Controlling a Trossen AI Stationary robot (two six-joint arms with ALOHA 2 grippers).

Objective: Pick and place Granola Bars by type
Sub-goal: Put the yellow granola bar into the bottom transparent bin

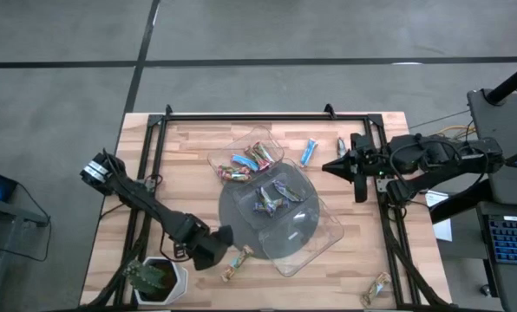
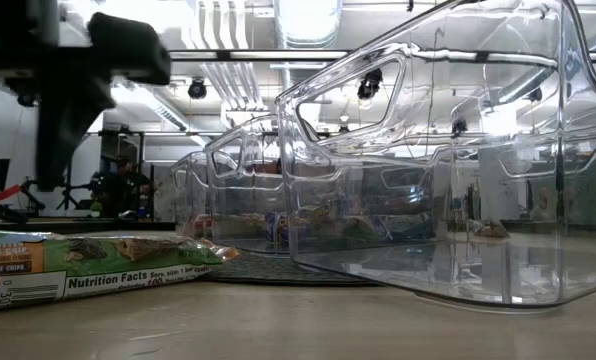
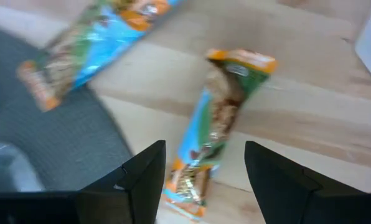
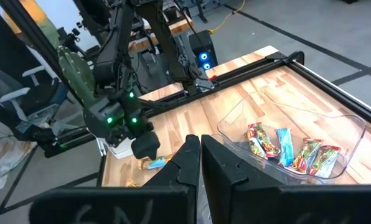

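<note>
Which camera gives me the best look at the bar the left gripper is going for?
The left wrist view: the green-orange bar lies on bare wood between the open left gripper's fingers. The high view shows it small beside that gripper; the right wrist view, only partly.

A light wooden table (image 1: 198, 165) carries a black metal frame (image 1: 258, 116) along its far edge and down both sides. Near the middle lies a round grey disc (image 1: 280, 234). Three clear plastic trays rest at least partly on it: one tray (image 1: 241, 147) toward the far edge, one tray in the middle, the third tray (image 1: 323, 230) toward the right near corner. At the left near corner stands a small green plant in a white pot (image 1: 157, 279).
</note>
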